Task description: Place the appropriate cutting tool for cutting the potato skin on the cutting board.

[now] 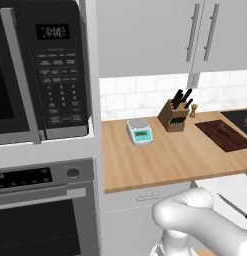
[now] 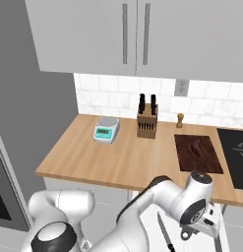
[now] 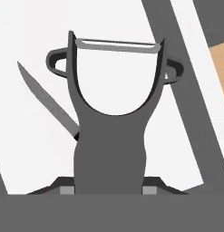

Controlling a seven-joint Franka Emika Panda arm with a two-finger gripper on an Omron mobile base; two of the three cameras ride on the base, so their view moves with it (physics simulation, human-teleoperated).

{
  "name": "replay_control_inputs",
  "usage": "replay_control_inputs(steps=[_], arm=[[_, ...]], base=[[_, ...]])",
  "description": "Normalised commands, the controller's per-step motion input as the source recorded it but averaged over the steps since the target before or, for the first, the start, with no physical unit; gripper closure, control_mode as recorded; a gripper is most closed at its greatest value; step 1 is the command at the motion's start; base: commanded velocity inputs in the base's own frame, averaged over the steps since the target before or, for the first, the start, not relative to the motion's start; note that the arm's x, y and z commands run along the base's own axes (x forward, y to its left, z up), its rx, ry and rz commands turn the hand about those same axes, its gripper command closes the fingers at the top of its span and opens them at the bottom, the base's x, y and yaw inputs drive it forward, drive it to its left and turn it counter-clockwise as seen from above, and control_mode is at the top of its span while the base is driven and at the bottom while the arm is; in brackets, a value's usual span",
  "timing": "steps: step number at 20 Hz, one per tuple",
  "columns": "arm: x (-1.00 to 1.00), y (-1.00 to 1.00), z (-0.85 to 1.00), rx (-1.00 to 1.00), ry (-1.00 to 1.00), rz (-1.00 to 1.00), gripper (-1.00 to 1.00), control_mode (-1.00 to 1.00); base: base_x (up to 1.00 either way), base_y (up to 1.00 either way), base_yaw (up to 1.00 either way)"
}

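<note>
A dark grey Y-shaped peeler with a thin metal blade across its top rises from my gripper, whose fingers are shut on its handle. In the right base view the gripper hangs low, in front of the counter edge and below it. A knife with a grey blade lies on the white surface behind the peeler; the same knife shows to the gripper's left. On the counter lies the dark reddish-brown cutting board, and the small brown potato rests on it. The cutting board also lies at the right.
A knife block with black handles stands by the tiled wall, a small kitchen scale to its left and a pepper mill to its right. A dark cooktop borders the board. Microwave and oven stand at left.
</note>
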Motion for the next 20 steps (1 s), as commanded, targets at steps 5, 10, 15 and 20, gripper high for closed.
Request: replay_control_inputs(steps=[5,10,15,20], arm=[[0.03,0.0,1.0,0.03,0.01,0.0,1.0,-1.0],[0.56,0.0,0.99,0.06,0.02,0.04,1.0,-1.0],[0.82,0.0,0.64,0.02,0.0,0.07,1.0,-1.0],[1.0,-0.08,0.07,0.03,0.06,0.16,1.0,-1.0]], base=[[0.0,0.0,0.0],[0.0,0.0,0.0],[0.0,0.0,0.0],[0.0,0.0,0.0]])
